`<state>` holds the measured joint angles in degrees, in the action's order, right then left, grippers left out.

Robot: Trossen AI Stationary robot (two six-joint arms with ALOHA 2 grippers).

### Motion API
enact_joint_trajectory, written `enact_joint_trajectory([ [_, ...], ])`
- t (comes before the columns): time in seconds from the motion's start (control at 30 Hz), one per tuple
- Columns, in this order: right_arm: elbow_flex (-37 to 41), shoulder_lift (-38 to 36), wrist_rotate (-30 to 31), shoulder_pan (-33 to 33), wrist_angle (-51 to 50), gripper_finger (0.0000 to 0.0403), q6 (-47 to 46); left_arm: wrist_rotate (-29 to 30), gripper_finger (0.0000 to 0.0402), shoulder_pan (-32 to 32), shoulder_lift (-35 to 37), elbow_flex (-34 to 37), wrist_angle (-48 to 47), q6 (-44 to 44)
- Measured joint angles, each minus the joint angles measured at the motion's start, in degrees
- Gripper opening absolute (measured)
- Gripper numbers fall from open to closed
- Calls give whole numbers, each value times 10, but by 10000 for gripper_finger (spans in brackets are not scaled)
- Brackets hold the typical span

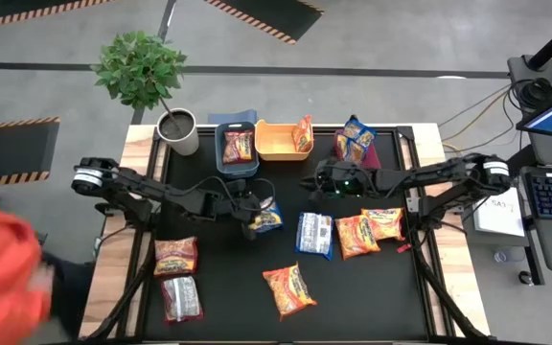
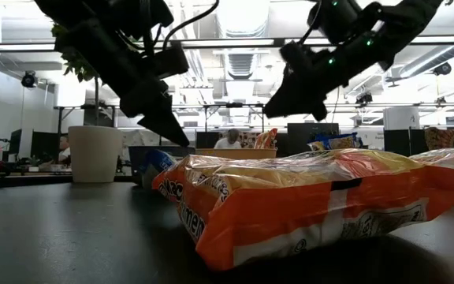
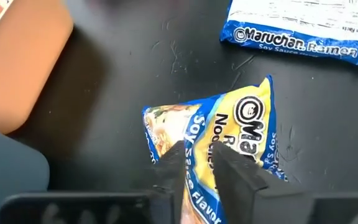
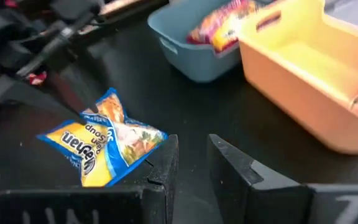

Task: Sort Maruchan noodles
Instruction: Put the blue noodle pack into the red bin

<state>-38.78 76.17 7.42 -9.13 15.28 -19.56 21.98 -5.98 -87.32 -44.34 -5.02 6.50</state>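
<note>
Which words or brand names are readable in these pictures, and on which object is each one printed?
"Maruchan. Ramen", "Soy Sauce" below it: flat blue packet.
"Soy Sauce Flavor", partial "Ma", "No": blue and yellow packet at the left claw.
Print on the orange packet and other packets: too blurred to read.

The black-topped table (image 1: 353, 307) (wood-edged) carries scattered crinkly plastic noodle packets (image 1: 288, 289), three plastic bins (image 1: 278, 141), and a potted plant (image 1: 176, 131).

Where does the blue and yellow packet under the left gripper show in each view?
High view: blue and yellow packet at centre, beside the left gripper.
Low view: only a blue bit behind the orange packet.
Left wrist view: centre, between the fingers.
Right wrist view: left of centre.
Shared landmark: blue bin.
</note>
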Motion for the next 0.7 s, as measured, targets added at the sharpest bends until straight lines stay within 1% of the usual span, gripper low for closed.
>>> enact_joint_trajectory([
  [0.07, -4, 17, -5, 0, 0, 84, -33, -6, 94, -3, 2, 0, -5, -14],
  [0.13, -9, 35, -18, 0, 0, 92, -73, -42, 112, -9, 6, -1, -18, -35],
  [0.2, -14, 52, -36, 0, 0, 104, -113, -85, 123, -16, 9, -1, -34, -51],
  [0.27, -22, 67, -49, 0, 0, 121, -150, -99, 127, -20, 11, 4, -46, -54],
  [0.37, -37, 90, -63, 0, 0, 153, -199, -101, 125, -22, 11, 21, -51, -50],
  [0.5, -67, 123, -66, 0, 1, 194, -205, -101, 114, -21, 11, 60, 1, -31],
  [0.6, -92, 150, -91, 0, 0, 218, -209, -101, 104, -20, 11, 82, 29, -15],
  [0.7, -119, 181, -121, 0, 0, 239, -223, -100, 94, -20, 11, 96, 31, 9],
])
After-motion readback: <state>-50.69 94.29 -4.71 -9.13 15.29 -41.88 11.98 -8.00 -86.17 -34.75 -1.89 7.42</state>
